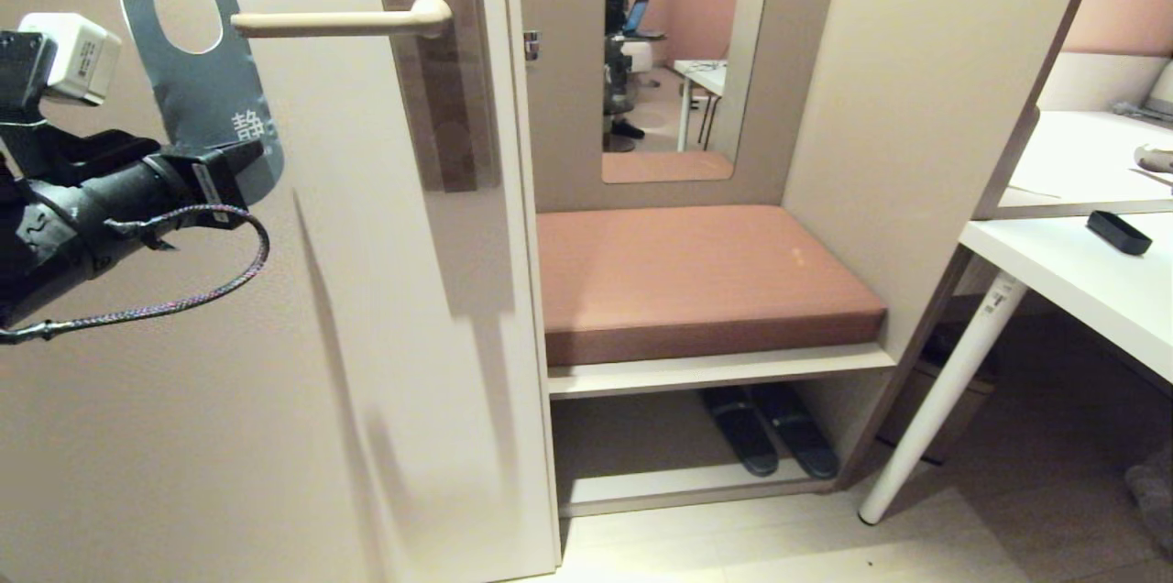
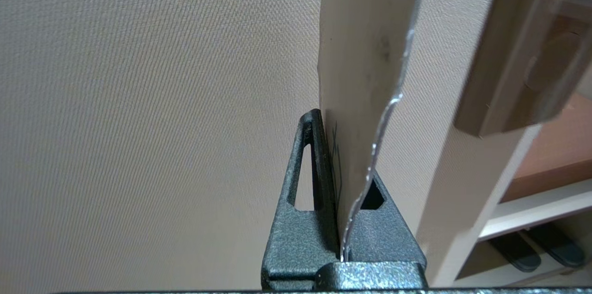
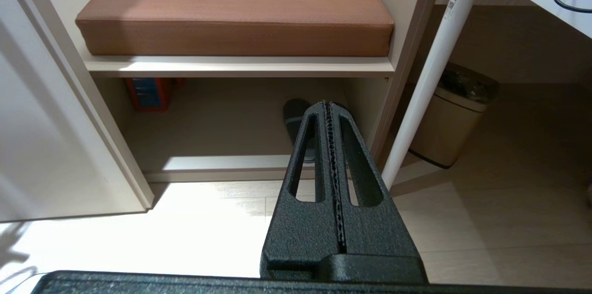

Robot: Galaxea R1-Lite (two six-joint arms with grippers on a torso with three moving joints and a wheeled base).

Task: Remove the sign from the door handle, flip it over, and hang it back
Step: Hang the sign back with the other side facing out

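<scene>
Left claw (image 1: 240, 169) clamped on sign (image 1: 197, 70) | hole beside door handle (image 1: 339, 21) tip | thread it squarely (right claw (image 3: 330, 113) shut, parked).

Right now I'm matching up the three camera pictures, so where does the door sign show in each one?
Head view: the sign, blue face out, upper left, beside the tip of the door handle, pinched at its lower end by the left gripper.
Left wrist view: centre, seen edge-on, rising from between the fingers.
Right wrist view: not in it.
Shared landmark: the dark slippers under the bench.
</scene>
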